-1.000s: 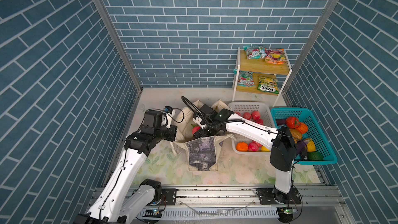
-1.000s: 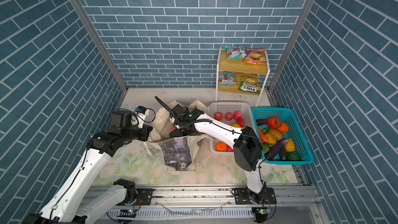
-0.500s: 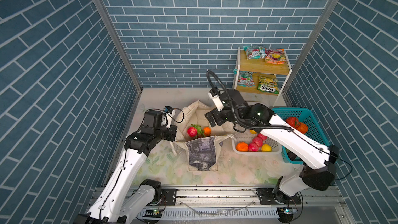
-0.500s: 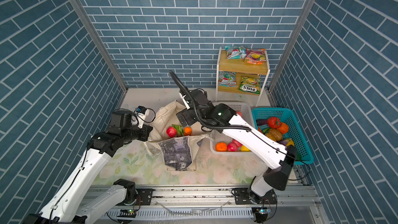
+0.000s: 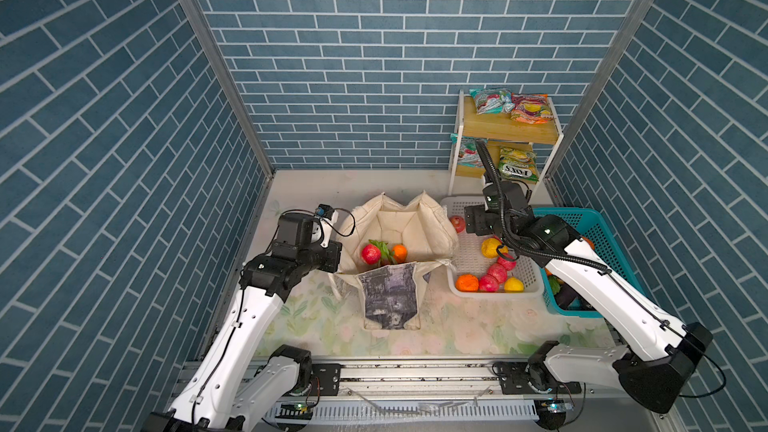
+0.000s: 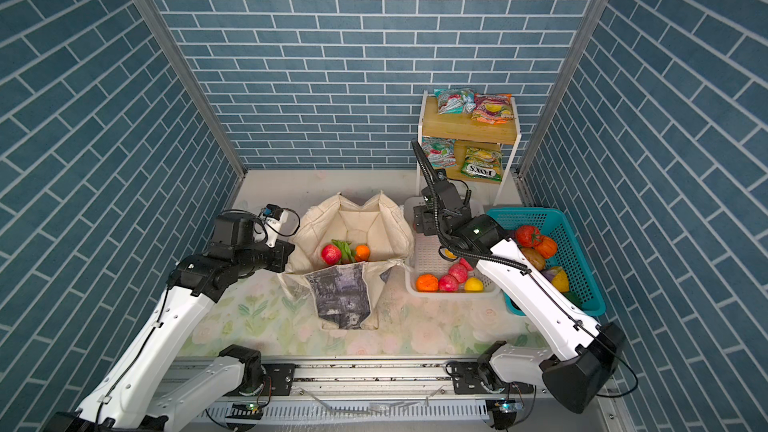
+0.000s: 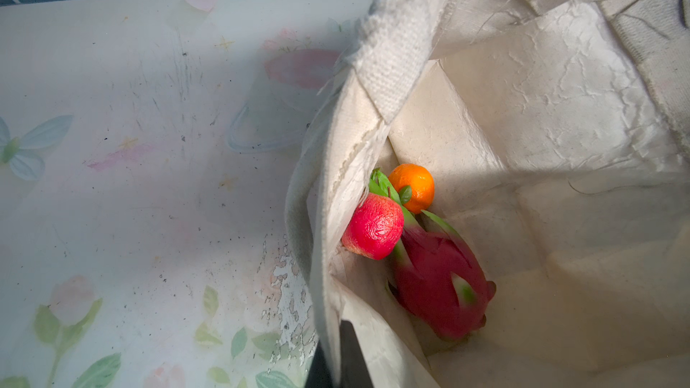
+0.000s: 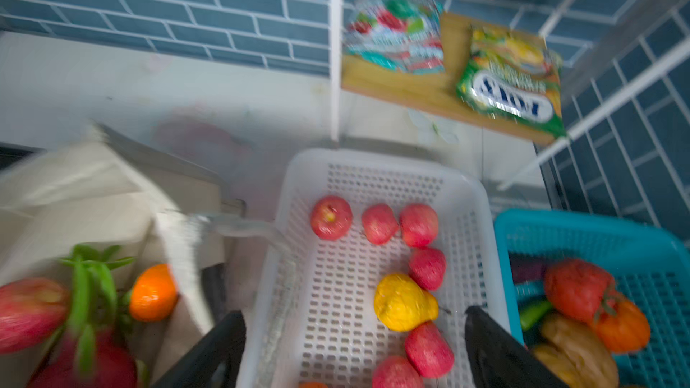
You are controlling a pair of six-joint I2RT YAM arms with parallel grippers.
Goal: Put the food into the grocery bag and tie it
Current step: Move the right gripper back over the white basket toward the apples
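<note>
Grocery bag (image 5: 400,221) during loading. It stood upright and open-mouthed near the middle of the tabletop (image 5: 457,328), just beside the white basket (image 5: 494,295), as both top views showed.

Contents. An apple (image 5: 369,253), an orange (image 5: 399,252) and a dragon fruit (image 7: 437,287) lay together on the bag's floor against its near wall.

Left pincer (image 7: 336,348). It was closed on the bag's rim at the side away from the white basket, and the cloth passed between its jaws, which appeared to hold the mouth open.

Right pincer (image 8: 354,313). It hung above the white basket with its jaws wide apart and nothing between them. The right wrist view was blurred.

Remaining food. The loose fruit (image 5: 497,272) in the white basket comprised several apples, a yellow pear, a lemon and an orange. Four snack packets (image 5: 528,106) lay on the two-tier shelf (image 5: 509,131) at the back. The teal basket (image 5: 604,234) held vegetables; whether these counted as the food could not be told.

Progress. The task was judged to be in its early part: three pieces were bagged and most of the food was outside. The strap handles (image 7: 388,69) hung loose and had not been tied. A fresh pick from the white basket seemed the step in hand.
</note>
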